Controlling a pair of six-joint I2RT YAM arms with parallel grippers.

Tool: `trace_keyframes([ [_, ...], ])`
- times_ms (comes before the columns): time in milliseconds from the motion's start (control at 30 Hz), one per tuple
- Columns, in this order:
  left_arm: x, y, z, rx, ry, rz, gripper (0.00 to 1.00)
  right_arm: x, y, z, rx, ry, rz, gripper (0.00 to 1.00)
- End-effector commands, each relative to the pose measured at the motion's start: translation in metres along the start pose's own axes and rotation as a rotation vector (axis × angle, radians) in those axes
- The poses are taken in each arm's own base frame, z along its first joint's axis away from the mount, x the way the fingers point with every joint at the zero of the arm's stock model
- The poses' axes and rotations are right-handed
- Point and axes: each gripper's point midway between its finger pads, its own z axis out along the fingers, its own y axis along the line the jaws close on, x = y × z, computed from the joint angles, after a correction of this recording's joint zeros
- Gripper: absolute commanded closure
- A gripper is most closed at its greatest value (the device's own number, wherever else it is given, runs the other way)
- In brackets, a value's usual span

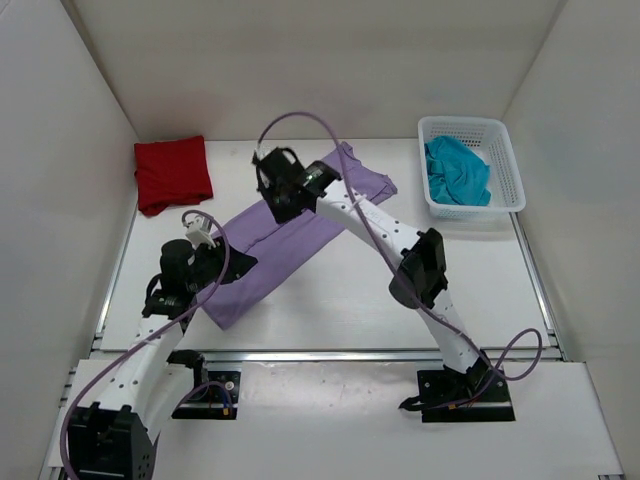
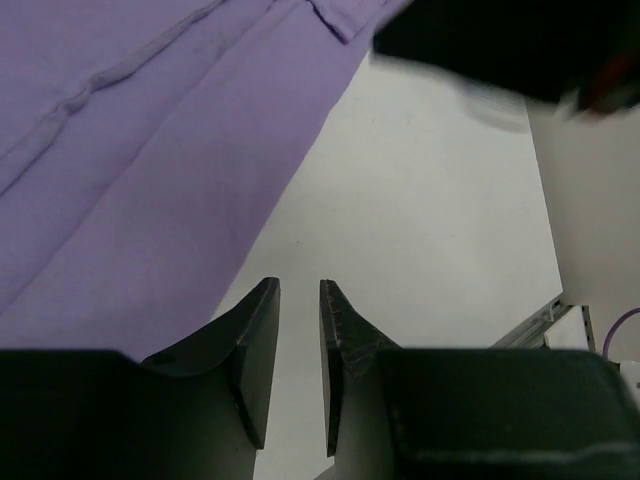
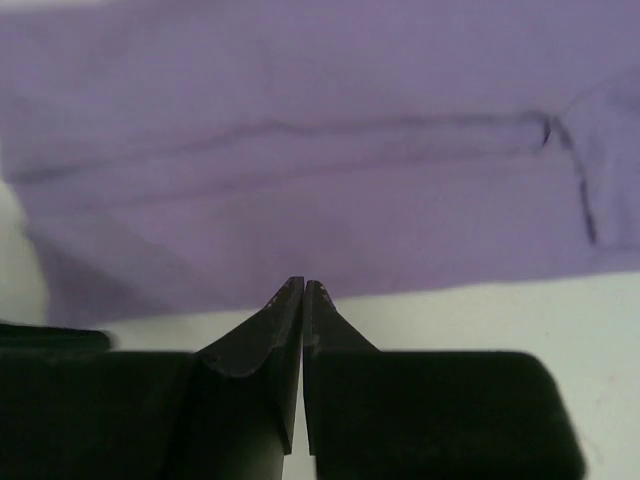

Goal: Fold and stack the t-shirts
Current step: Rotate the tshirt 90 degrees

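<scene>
Where wrist views show lavender shirt (image 3: 320,150), overhead adds red shirt (image 1: 172,172), basket (image 1: 468,124).

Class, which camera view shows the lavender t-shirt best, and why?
Top external: the lavender t-shirt shows almost whole there, lying diagonally. The left wrist view catches only one edge and some seams; the right wrist view shows only a close stretch of cloth.

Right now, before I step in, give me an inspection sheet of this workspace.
Surface: white table.
Job's things: red t-shirt folded far left; lavender t-shirt spread diagonally mid-table; teal t-shirt bunched in white basket.
Clutter: nothing seen.
Tools: left tool slightly open, empty; right tool shut, empty.
Cables: purple cables loop off both arms.
Surroundings: white walls on three sides.
</scene>
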Motion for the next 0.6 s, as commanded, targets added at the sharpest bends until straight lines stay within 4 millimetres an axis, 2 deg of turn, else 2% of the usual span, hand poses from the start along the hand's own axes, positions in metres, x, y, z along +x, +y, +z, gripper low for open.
trace_keyframes([
  [0,-0.003,0.005,-0.01,-0.034,-0.002,0.044,0.66,0.011,-0.039,-0.034,0.167,0.004,0.012,0.97],
  [33,-0.002,0.005,-0.01,-0.036,0.002,0.043,0.66,0.014,-0.037,-0.04,0.15,-0.013,0.018,0.97],
  [100,0.001,0.005,-0.011,-0.027,0.008,0.036,0.66,0.036,-0.034,-0.061,0.064,-0.112,0.071,0.96],
  [133,0.0,0.004,-0.011,-0.024,-0.001,0.035,0.66,0.048,-0.029,-0.077,-0.028,-0.19,0.11,0.91],
  [167,0.001,0.002,-0.012,-0.017,-0.001,0.032,0.66,0.054,-0.026,-0.083,-0.074,-0.235,0.133,0.87],
  [200,0.001,-0.001,-0.01,-0.003,0.0,0.034,0.66,0.073,-0.027,-0.087,-0.15,-0.283,0.205,0.8],
  [233,-0.001,-0.002,-0.01,0.0,-0.013,0.028,0.65,0.095,-0.023,-0.081,-0.215,-0.299,0.275,0.76],
  [267,-0.004,-0.006,-0.009,0.013,-0.023,0.021,0.65,0.106,-0.021,-0.074,-0.248,-0.289,0.318,0.74],
  [333,-0.005,-0.01,-0.008,0.034,-0.015,0.011,0.65,0.135,0.0,-0.049,-0.344,-0.253,0.421,0.68],
  [367,-0.007,-0.012,-0.007,0.04,-0.019,0.021,0.65,0.14,0.001,-0.04,-0.344,-0.248,0.428,0.66],
  [433,-0.008,-0.016,-0.005,0.048,-0.003,0.026,0.65,0.147,0.018,-0.011,-0.357,-0.218,0.457,0.61],
  [467,-0.008,-0.019,-0.006,0.058,-0.002,0.022,0.64,0.147,0.023,-0.006,-0.366,-0.205,0.484,0.6],
  [533,-0.008,-0.019,-0.005,0.058,-0.004,0.017,0.64,0.15,0.028,0.018,-0.367,-0.192,0.513,0.59],
  [567,-0.008,-0.019,-0.005,0.057,-0.001,0.02,0.64,0.147,0.029,0.021,-0.368,-0.196,0.522,0.59],
])
